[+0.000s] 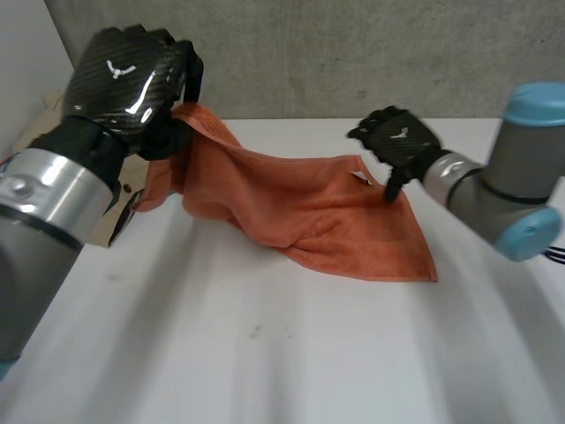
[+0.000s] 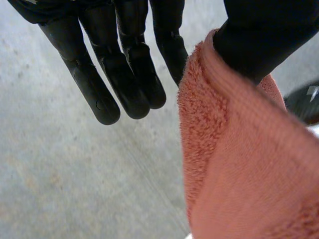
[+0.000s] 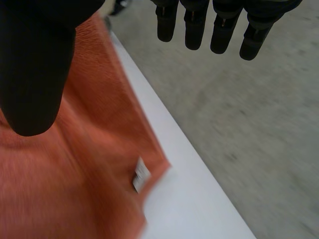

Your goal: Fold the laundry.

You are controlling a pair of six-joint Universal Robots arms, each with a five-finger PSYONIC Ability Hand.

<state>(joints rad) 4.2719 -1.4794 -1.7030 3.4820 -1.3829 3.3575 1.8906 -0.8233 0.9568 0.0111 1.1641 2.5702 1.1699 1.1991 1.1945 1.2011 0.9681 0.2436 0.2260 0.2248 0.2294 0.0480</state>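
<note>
Item: towel [image 1: 309,212], orange terry, one piece. Location: white table [image 1: 265,353]; runs from 10 o'clock, where one corner is raised off the surface, down to a free corner lying flat at 4 o'clock; middle rumpled, not yet folded; sewn label [image 3: 141,174] at the far corner near 2 o'clock.

Left hand [image 1: 132,75], 10 o'clock: fingers [image 2: 132,74] straight and close together; hem of the raised corner caught between the thumb [image 2: 259,35] and the nearest finger; cloth hanging below.

Right hand [image 1: 397,137], 2 o'clock: fingers [image 3: 222,30] straight, slightly spread, clear of the cloth; thumb [image 3: 35,64] over the towel just beside the label, its tip seemingly touching; nothing pinched.

Handling, judged: light, soft, limp; sags between holds and will not keep a shape; pile gives fair friction, so unlikely to slip; not fragile. Best hold: corners or hem; both far corners at once, so that edge pulls taut for laying over the near edge.
</note>
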